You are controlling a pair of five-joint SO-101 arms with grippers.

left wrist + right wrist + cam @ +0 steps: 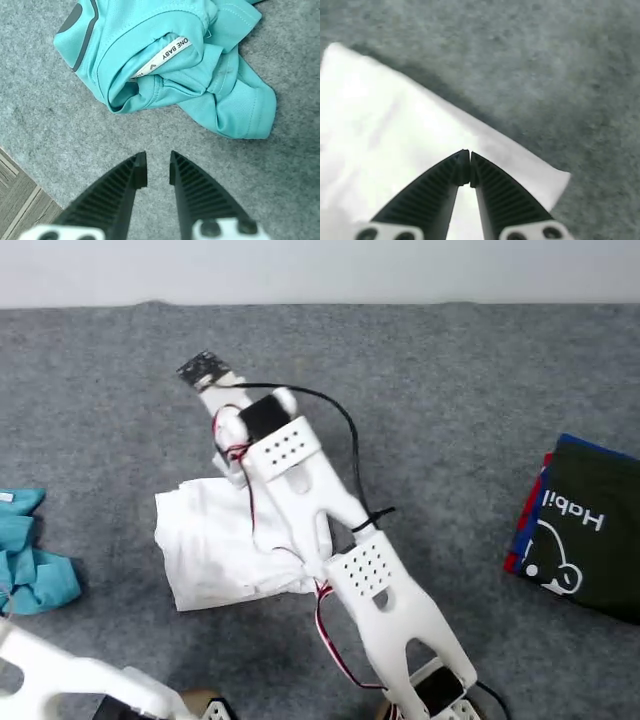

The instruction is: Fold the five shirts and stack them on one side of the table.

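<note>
- R side first: right fingers [440, 185] are pressed together at the tips, sitting right over the white shirt [395, 140]. Can't tell if any cloth is actually caught btwn them.
- The tips are close to one straight edge of that shirt, w/ the grey tabletop [560, 65] just beyond it.
- right arm [300, 480] runs diagonally from the near edge out over the shirt, black cable looped along it. It covers part of the cloth in the high view.
- The white shirt itself is a rumpled, roughly squarish bundle, approx mid-tabletop and a bit left of center.
- L side: left fingers [190, 185] are slightly spread, w/ a narrow gap showing grey tabletop through it. They hang just beside the teal shirt [170, 65], not touching it.
- The teal shirt is crumpled and unfolded, collar up w/ a white label [167, 52] showing. It lies at the far left edge, well apart from the white one.
- There's a wood-look strip [15, 200] past the tabletop edge, behind the left fingers.
- left arm [70, 675] sits low at the near-left corner.
- stack of folded shirts [590, 530] is at the right edge: dark one w/ white print on top, blue and red edges peeking out underneath. It's well apart from both loose shirts.
</note>
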